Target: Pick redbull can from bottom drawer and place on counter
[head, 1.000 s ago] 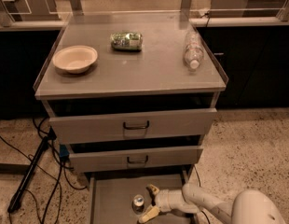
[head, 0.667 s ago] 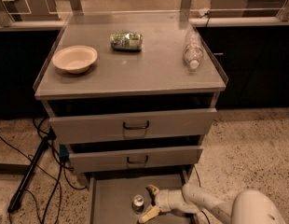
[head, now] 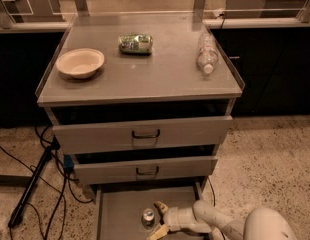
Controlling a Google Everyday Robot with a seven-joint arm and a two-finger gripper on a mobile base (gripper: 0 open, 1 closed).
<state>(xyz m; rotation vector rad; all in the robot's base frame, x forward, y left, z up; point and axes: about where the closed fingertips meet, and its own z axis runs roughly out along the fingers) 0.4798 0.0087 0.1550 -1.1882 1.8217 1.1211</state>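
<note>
The redbull can [head: 148, 216] stands upright on the grey floor of the open bottom drawer [head: 120, 214], seen from above by its silver top. My gripper [head: 158, 218] is down in the drawer just right of the can, its pale fingers [head: 160, 206] spread open on either side of the can's right edge. The gripper holds nothing. The white arm [head: 215, 219] reaches in from the lower right. The counter [head: 145, 71] is the grey top of the cabinet above.
On the counter lie a beige bowl [head: 80, 62] at the left, a green can on its side [head: 135, 43] at the back middle, and a clear plastic bottle [head: 206, 53] at the right. The two upper drawers [head: 145, 134] stand slightly open. Cables [head: 40, 169] run on the floor left.
</note>
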